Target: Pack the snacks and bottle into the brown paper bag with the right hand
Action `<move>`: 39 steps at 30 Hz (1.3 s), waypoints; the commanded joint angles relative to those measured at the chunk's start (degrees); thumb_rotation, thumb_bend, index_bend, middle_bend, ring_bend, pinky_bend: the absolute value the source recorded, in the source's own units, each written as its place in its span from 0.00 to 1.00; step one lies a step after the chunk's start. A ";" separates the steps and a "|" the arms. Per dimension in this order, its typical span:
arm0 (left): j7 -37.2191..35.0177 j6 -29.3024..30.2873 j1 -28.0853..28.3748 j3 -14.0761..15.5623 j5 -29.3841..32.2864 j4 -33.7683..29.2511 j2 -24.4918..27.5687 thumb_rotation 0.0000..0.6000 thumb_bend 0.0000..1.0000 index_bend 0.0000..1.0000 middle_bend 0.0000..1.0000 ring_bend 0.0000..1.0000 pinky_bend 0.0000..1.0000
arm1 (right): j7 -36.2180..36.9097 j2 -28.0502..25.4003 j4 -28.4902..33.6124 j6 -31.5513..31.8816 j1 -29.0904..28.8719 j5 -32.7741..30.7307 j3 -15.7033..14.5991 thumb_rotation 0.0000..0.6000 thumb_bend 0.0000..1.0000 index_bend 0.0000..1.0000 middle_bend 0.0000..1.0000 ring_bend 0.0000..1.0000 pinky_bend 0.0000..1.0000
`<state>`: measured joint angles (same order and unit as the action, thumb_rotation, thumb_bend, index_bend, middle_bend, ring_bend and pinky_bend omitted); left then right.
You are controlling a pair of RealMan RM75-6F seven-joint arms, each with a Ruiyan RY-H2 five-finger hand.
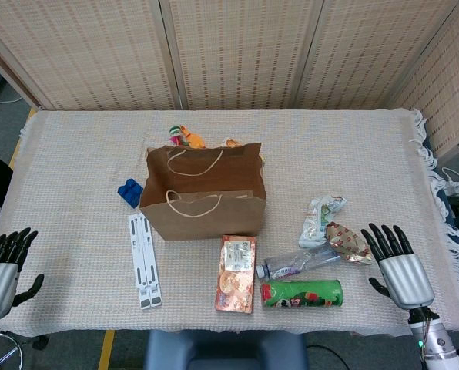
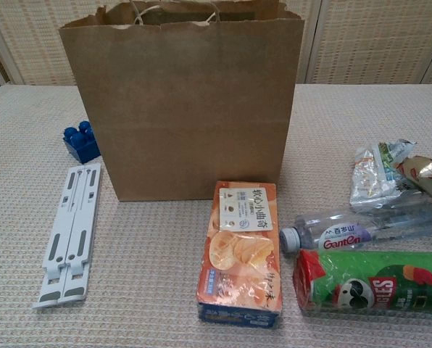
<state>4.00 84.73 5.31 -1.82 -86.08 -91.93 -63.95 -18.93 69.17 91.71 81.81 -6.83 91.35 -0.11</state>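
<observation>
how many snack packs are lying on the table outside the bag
4: orange cookie box before the bag, green chip can right of it, two wrapped packs further right. Colourful items behind the bag are partly hidden.

One brown paper bag (image 1: 204,204) is standing on the bench (image 1: 75,146). One orange cookie box (image 1: 236,273), one clear plastic bottle (image 1: 300,262) and one green chip can (image 1: 303,294) are lying in front of it. Two crumpled snack packets are lying to the right: one white-and-green packet (image 1: 320,219) and one red-and-gold packet (image 1: 348,241). One blue toy block (image 1: 129,191) and one white folding stand (image 1: 145,260) are sitting to the left. Some colourful items (image 1: 185,138) are showing behind the bag, too hidden to count.
</observation>
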 commanded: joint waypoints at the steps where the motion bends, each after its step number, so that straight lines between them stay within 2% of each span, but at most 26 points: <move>1: -0.03 0.01 -0.01 0.01 -0.01 -0.03 0.02 1.00 0.35 0.00 0.00 0.00 0.00 | -0.03 0.01 -0.02 -0.02 -0.01 0.00 0.00 1.00 0.07 0.00 0.00 0.00 0.04; 12: -0.02 -0.15 0.08 -0.05 0.12 -0.01 0.01 1.00 0.35 0.00 0.00 0.00 0.00 | 0.65 -0.39 0.59 -0.37 -0.01 0.19 -0.39 1.00 0.07 0.00 0.00 0.00 0.04; 16: 0.32 -0.27 0.14 -0.15 0.36 -0.09 0.00 1.00 0.35 0.00 0.00 0.00 0.00 | -1.57 0.01 1.76 -1.26 0.10 -3.22 0.80 1.00 0.07 0.00 0.00 0.00 0.04; 26: 0.93 0.03 -0.02 -0.17 0.46 -0.28 -0.17 1.00 0.35 0.00 0.00 0.00 0.00 | -10.44 3.70 2.81 -10.49 -5.67 -15.47 6.08 1.00 0.07 0.00 0.00 0.00 0.05; 30: 0.66 -0.06 0.04 -0.18 0.43 -0.23 -0.12 1.00 0.35 0.00 0.00 0.00 0.00 | -12.88 5.71 2.83 -13.53 -7.61 -20.03 6.97 1.00 0.07 0.00 0.00 0.00 0.05; 37: 0.16 -0.28 0.17 -0.10 0.23 -0.07 0.07 1.00 0.35 0.00 0.00 0.00 0.00 | -17.51 10.93 -1.06 -16.79 -10.94 -26.60 7.96 1.00 0.07 0.00 0.00 0.00 0.05; 39: 0.05 -0.32 0.19 -0.09 0.22 -0.06 0.10 1.00 0.35 0.00 0.00 0.00 0.00 | -18.87 12.65 -2.75 -17.38 -12.00 -28.41 8.32 1.00 0.07 0.00 0.00 0.00 0.09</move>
<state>4.04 84.41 5.50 -1.91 -85.85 -91.99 -63.86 -36.55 80.38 90.35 65.29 -17.73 64.33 7.70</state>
